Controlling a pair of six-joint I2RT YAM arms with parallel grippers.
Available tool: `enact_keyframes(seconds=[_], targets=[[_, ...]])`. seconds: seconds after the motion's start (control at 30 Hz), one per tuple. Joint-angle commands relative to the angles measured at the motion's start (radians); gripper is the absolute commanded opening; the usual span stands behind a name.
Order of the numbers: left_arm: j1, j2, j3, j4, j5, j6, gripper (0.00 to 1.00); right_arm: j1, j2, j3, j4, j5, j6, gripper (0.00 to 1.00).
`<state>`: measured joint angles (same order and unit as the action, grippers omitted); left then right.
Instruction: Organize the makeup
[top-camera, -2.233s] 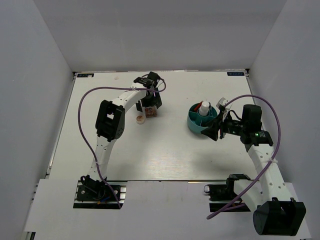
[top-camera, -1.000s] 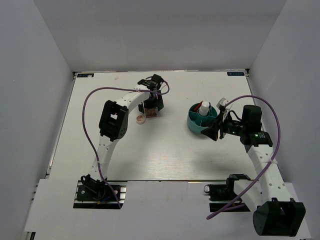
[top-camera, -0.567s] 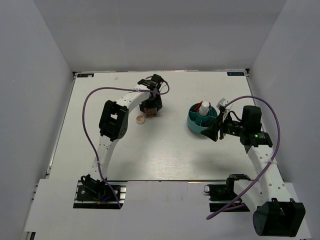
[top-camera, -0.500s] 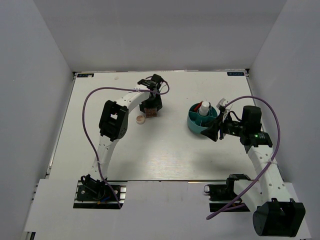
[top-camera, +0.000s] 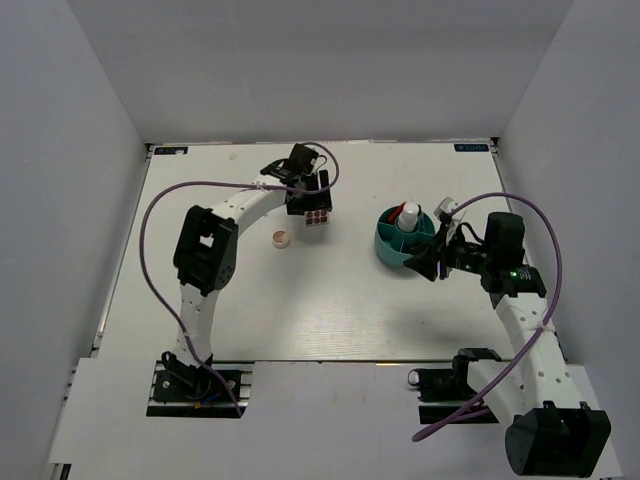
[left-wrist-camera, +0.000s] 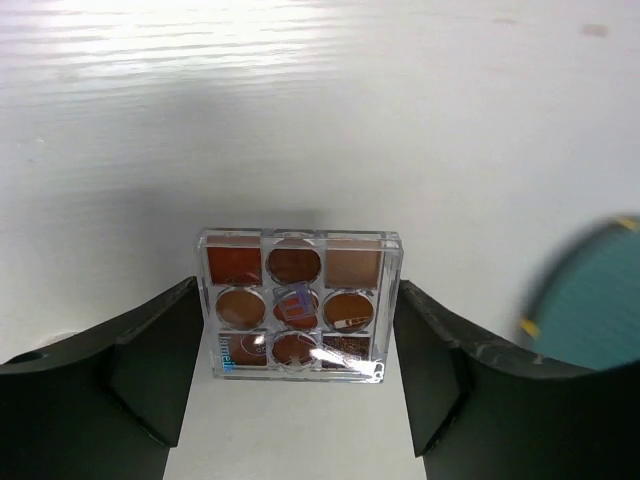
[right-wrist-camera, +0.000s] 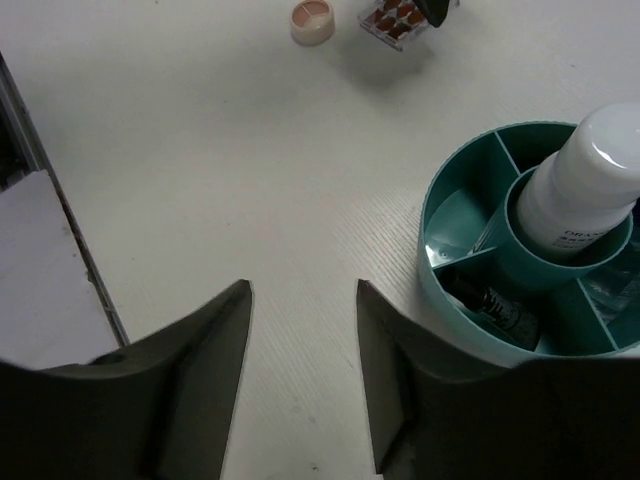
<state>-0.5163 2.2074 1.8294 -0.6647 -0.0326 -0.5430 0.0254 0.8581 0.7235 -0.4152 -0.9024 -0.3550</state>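
A small round beige compact lies on the white tabletop, well to the left of the teal round divided plastic tub. Just right of the compact and a little further back, still left of the tub, the left gripper is clamped on the square clear-cased palette of brown and pink pans. One black finger presses each side edge, and the palette is tilted with its pans facing the wrist camera. In the tub, a white plastic bottle stands upright in the centre cup, and a dark slim tube lies in a compartment on the near side. At the tub's near rim, towards its right, the right gripper hovers above the table with its fingers spread apart and nothing between them.
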Motion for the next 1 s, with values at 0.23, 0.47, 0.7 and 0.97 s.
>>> enact_keyframes(seconds=[0.23,0.47,0.7,0.97], targets=[[-0.047,-0.489,-0.429,0.616,0.411,0.077,0.07,-0.005,-0.082,0.004,0.064,0.101,0.072,0.0],[-0.111,-0.542,-0.565,0.87,0.508,0.083,0.04,-0.007,-0.152,-0.026,0.165,0.252,0.166,0.0],[-0.174,-0.479,-0.598,1.068,0.527,0.098,0.0,-0.005,-0.189,-0.029,0.177,0.324,0.205,0.0],[-0.215,-0.367,-0.561,1.235,0.566,0.091,0.0,-0.007,-0.229,-0.041,0.171,0.367,0.218,0.0]])
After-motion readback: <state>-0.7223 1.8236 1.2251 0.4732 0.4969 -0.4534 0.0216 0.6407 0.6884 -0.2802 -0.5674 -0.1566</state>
